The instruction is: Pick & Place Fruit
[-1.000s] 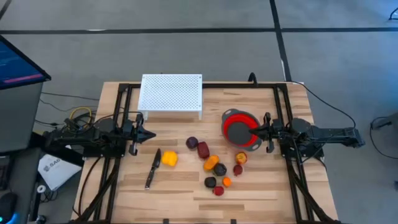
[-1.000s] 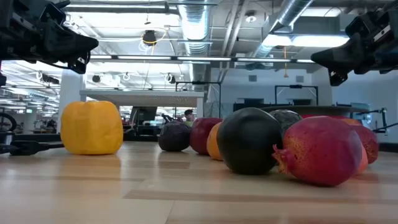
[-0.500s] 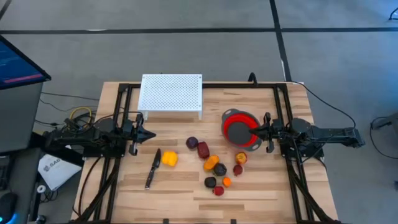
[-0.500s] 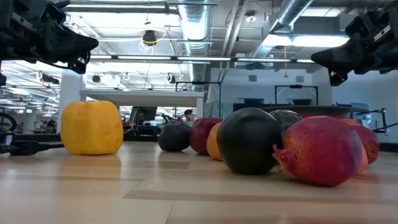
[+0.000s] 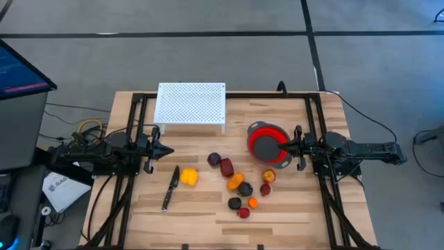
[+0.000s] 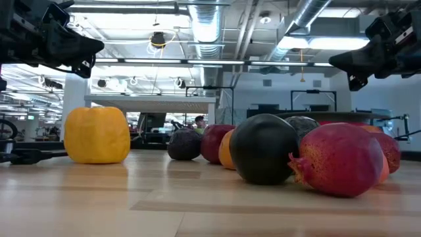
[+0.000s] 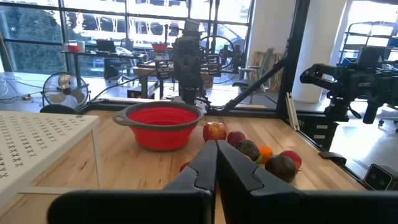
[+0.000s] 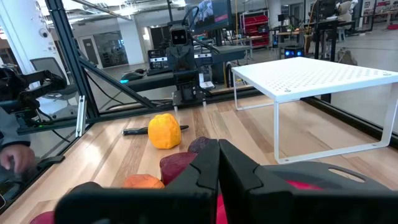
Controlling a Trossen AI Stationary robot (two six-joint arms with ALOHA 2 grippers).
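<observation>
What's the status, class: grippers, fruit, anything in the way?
Left gripper shut, empty, table's left. Right gripper shut, empty, over red grey-rimmed bowl. Small toy fruits loose on wooden table. Black-handled knife beside yellow fruit.

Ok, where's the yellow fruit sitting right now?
In the high view the yellow fruit lies on the table left of the fruit cluster, just right of the black-handled knife and nearer the left gripper.

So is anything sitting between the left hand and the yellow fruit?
Nothing visible blocks it. The left hand, shut, hangs above bare wood up-table of the yellow fruit. The knife lies beside the fruit on its left, not across the path.
</observation>
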